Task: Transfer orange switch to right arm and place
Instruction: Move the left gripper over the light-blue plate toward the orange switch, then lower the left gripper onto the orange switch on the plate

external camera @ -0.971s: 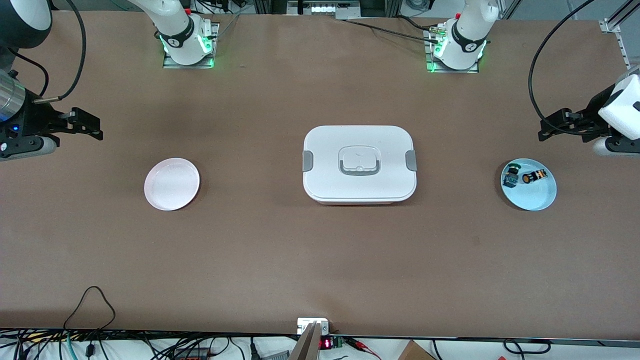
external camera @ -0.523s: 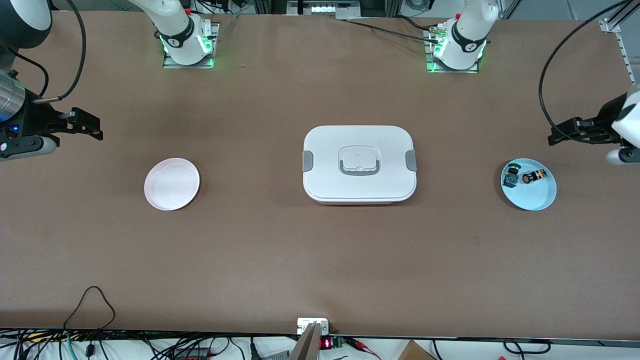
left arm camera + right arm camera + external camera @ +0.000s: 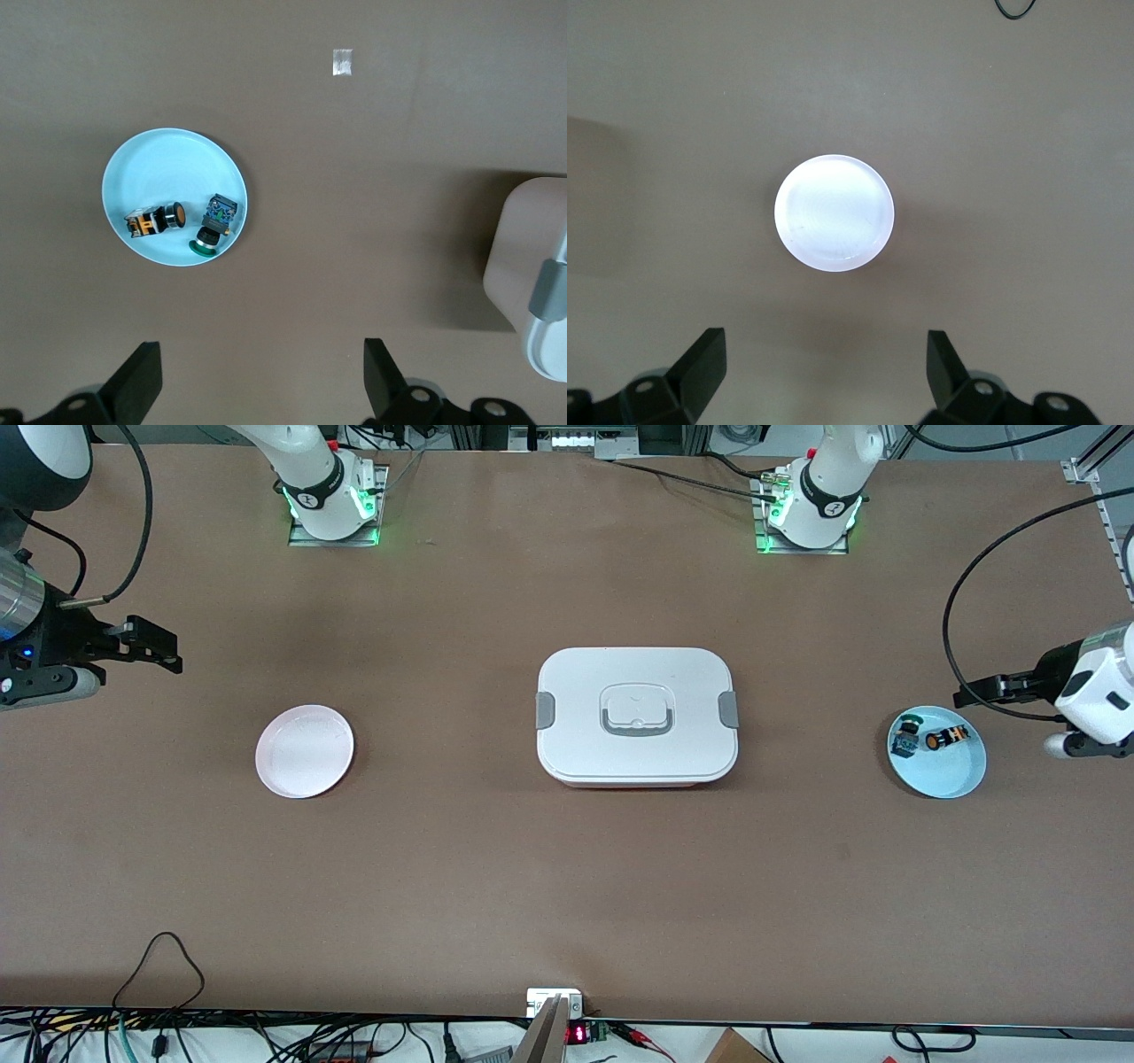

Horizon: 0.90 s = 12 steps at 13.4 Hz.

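left wrist view only: tape scrap near blue plate

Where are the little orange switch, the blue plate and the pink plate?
orange switch [image 3: 946, 739]: front view, on its black body beside the orange cap.
blue plate [image 3: 952, 778]: front view, on a bare part of its floor, nearer the camera than the switches.
pink plate [image 3: 305, 750]: front view, on its bare middle.

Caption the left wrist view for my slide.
Open left gripper above the table, looking down on a blue plate holding the orange switch beside a green-and-blue switch.
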### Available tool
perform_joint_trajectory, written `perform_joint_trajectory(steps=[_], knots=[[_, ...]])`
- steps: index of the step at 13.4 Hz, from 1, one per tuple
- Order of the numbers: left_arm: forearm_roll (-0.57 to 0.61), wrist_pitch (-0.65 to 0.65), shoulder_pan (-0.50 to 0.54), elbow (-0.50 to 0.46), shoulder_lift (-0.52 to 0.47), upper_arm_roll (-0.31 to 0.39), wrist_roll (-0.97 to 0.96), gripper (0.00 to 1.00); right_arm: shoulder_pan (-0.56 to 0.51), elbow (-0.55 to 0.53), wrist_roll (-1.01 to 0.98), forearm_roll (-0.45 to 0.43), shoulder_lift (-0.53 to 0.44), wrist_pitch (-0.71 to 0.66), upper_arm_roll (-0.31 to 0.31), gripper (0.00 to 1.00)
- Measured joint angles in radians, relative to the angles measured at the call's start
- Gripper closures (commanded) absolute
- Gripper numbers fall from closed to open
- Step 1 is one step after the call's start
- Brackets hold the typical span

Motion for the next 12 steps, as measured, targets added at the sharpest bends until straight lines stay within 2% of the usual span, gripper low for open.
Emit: perform_joint_trajectory(steps=[8,12], knots=[[0.0,0.031,0.004,-0.024,0.097,0.001,0.0,0.0,0.0,0.0,0.0,0.0,0.0,0.0,0.0,0.0],[0.0,0.041,0.08,-0.032,0.164,0.004,0.01,0.0,0.0,0.0,0.0,0.0,0.0,0.0,0.0,0.0]])
